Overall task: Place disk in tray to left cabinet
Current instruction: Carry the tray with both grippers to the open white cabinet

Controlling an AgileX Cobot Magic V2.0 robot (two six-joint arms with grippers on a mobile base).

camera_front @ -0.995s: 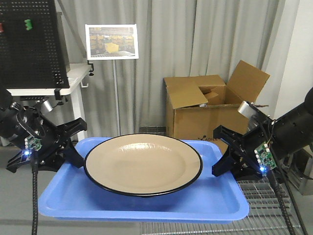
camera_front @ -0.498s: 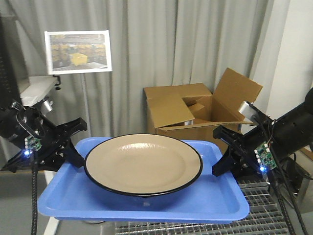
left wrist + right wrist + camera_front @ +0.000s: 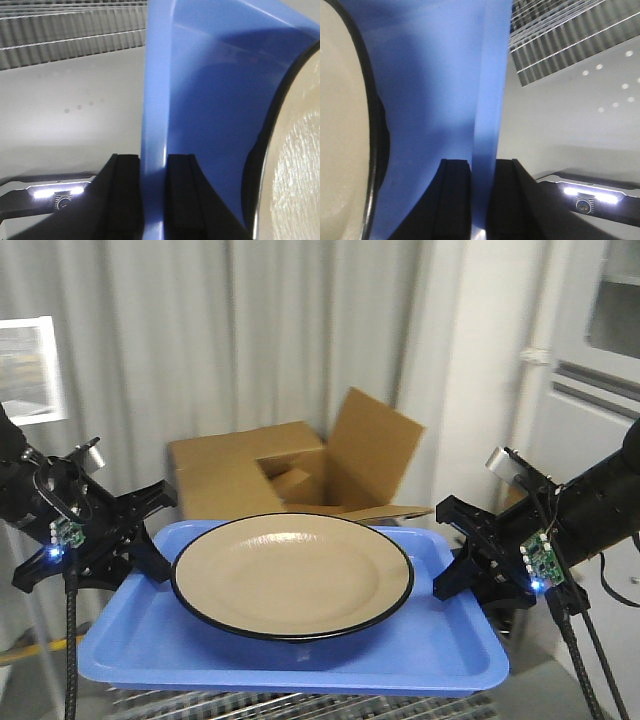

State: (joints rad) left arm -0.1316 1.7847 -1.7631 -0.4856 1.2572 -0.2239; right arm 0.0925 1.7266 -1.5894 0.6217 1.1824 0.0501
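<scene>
the bright blue rectangular plastic tray, with the round tan black-rimmed disk between them, is being clamped at its rims by the left gripper and right gripper; the brown cardboard box behind slides leftward in view as the robot moves, so transport is judged underway.

Pale grey curtains hung across the far side, ending at a white wall on the right. An open cardboard box sat before them, one flap raised. A printed picture showed at far left, pale panelling at far right, and wire grating lay nearest.
</scene>
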